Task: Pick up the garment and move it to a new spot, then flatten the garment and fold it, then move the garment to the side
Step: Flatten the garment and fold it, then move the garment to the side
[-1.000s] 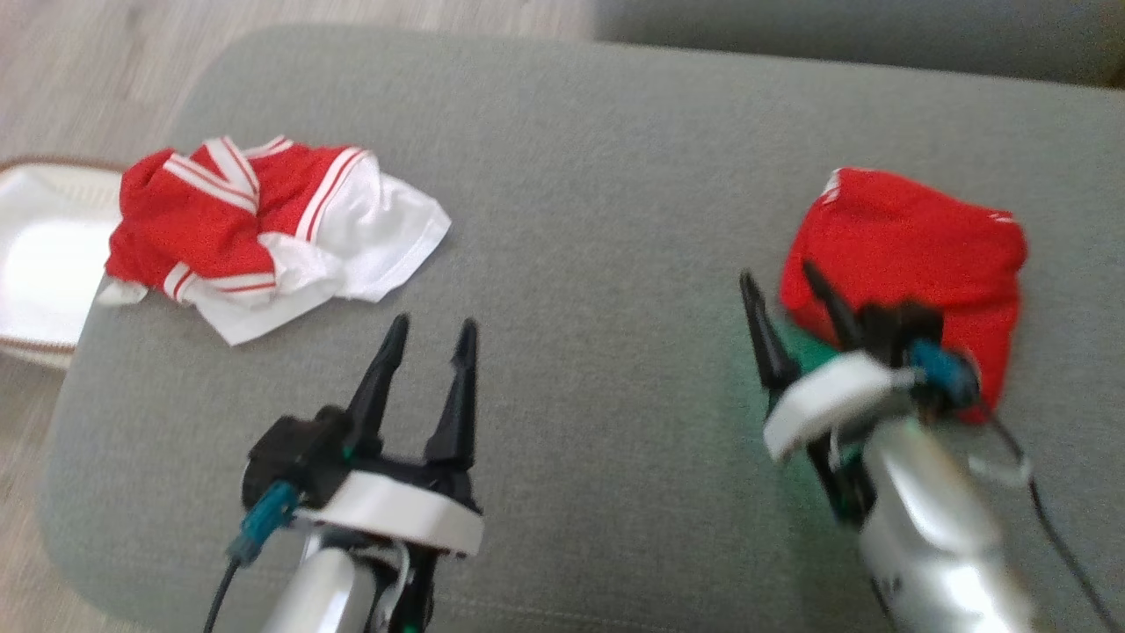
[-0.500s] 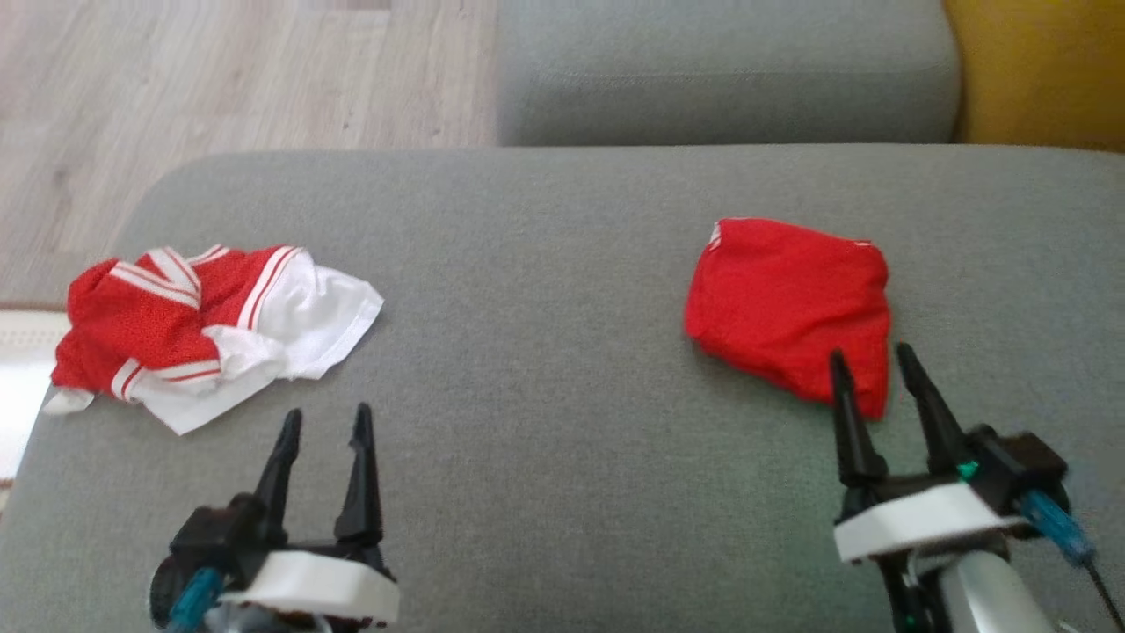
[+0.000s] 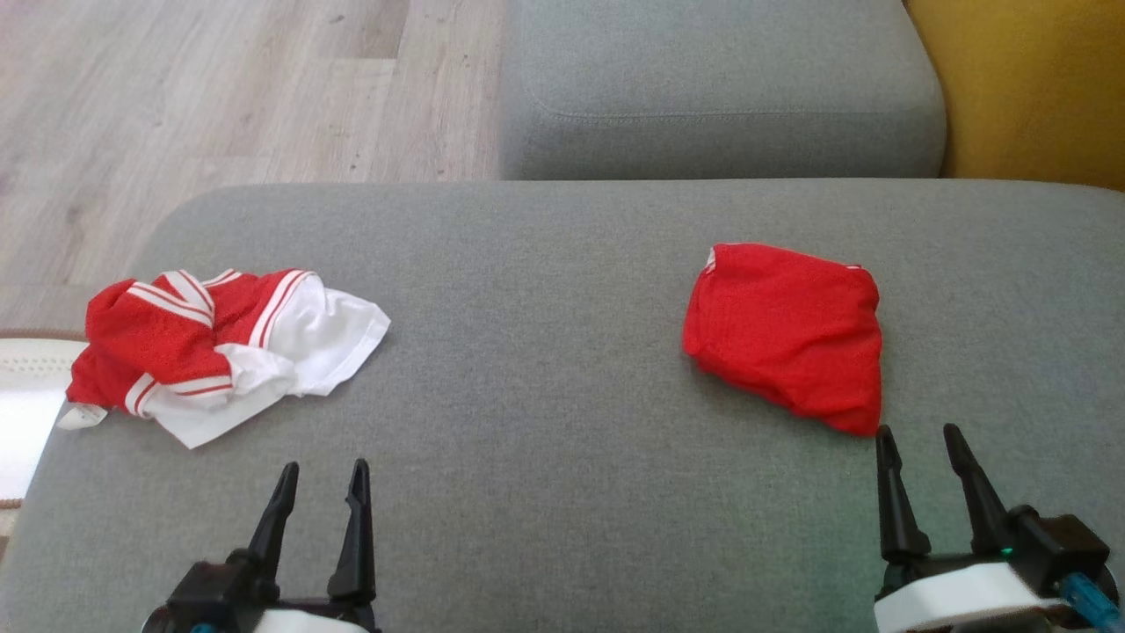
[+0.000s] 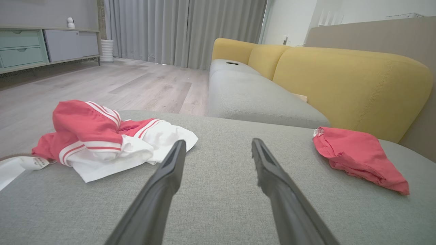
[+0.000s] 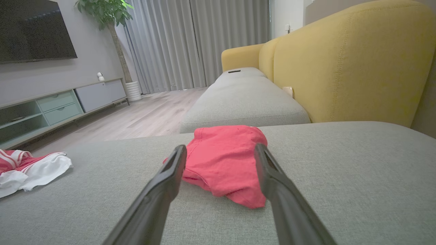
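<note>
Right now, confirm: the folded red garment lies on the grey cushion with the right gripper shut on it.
Wrong on the grip. The folded red garment lies on the grey cushion, but the right gripper is open, holding nothing, as the head view shows.

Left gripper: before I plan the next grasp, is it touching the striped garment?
Apart. The head view shows a strip of bare grey cushion between the open left gripper and the striped garment.
</note>
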